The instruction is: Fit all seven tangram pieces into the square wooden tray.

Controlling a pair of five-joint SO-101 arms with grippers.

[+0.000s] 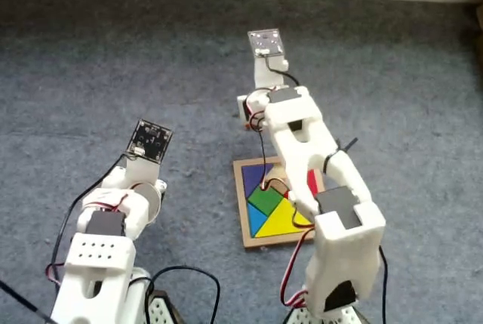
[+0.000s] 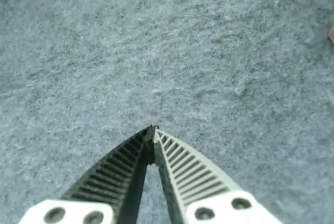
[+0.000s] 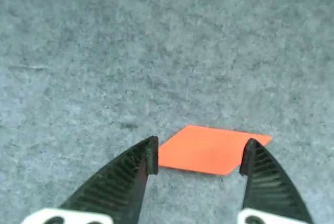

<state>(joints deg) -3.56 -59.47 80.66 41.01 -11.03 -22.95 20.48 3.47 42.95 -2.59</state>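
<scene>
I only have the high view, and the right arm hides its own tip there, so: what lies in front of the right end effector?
Observer: An orange parallelogram piece lies flat on the carpet, between the right end effector's open jaws.
Operator: Gripped yet?
Observer: No; the jaws stand wide, one near each end of it.
Operator: And the other arm?
Observer: The left end effector is shut, empty, above bare carpet.
</scene>
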